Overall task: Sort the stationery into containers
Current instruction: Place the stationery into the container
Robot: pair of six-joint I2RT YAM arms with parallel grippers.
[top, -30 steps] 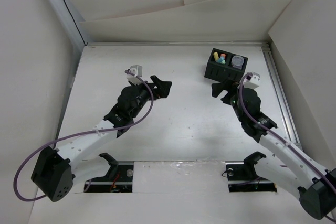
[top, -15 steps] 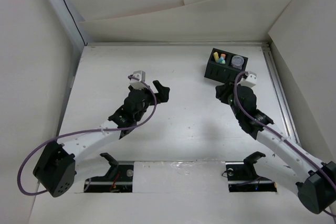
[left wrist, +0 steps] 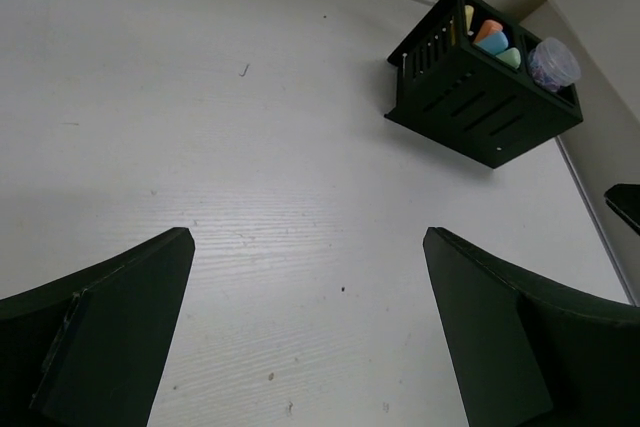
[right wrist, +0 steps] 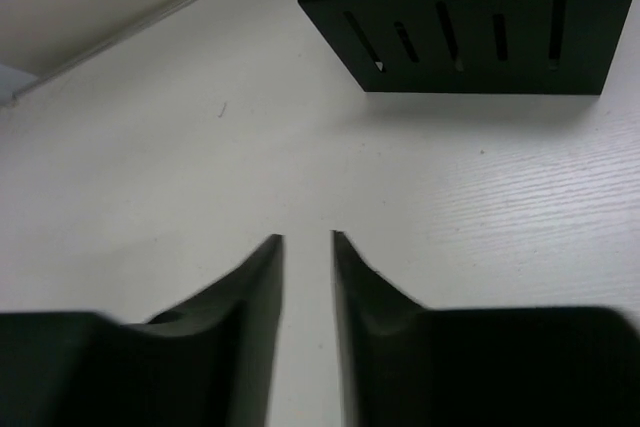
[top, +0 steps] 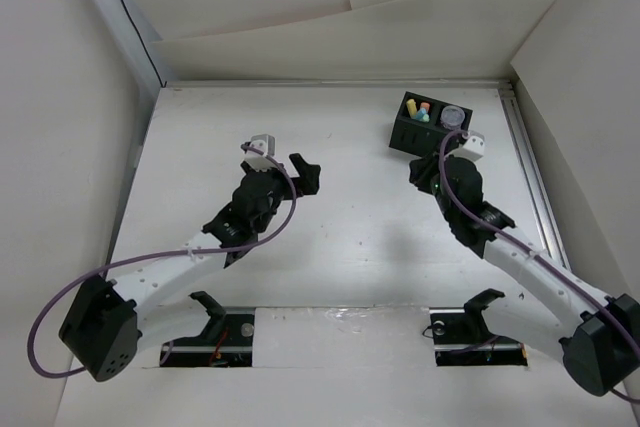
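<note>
The black two-compartment box (top: 412, 132) stands at the back right of the table. Its left compartment holds several coloured marker sticks (top: 421, 111); a clear round tub stands in the right one. The left wrist view shows the box (left wrist: 470, 112), the sticks (left wrist: 490, 39) and the tub (left wrist: 553, 62) at its upper right. My left gripper (top: 308, 169) hovers mid-table, wide open and empty (left wrist: 308, 237). Just in front of the box, my right gripper (top: 419, 171) has its fingers a narrow gap apart with nothing between them (right wrist: 307, 237). The box's slotted wall (right wrist: 480, 27) fills the right wrist view's top.
White walls close in the table on the left, back and right, and a metal rail (top: 533, 187) runs along the right edge. Two black mounts (top: 213, 312) (top: 478, 307) stand at the near edge by the arm bases.
The right gripper's fingers have come in from wide apart to a narrow gap, and that arm has edged toward the box. The left arm shifted slightly and stays open.
</note>
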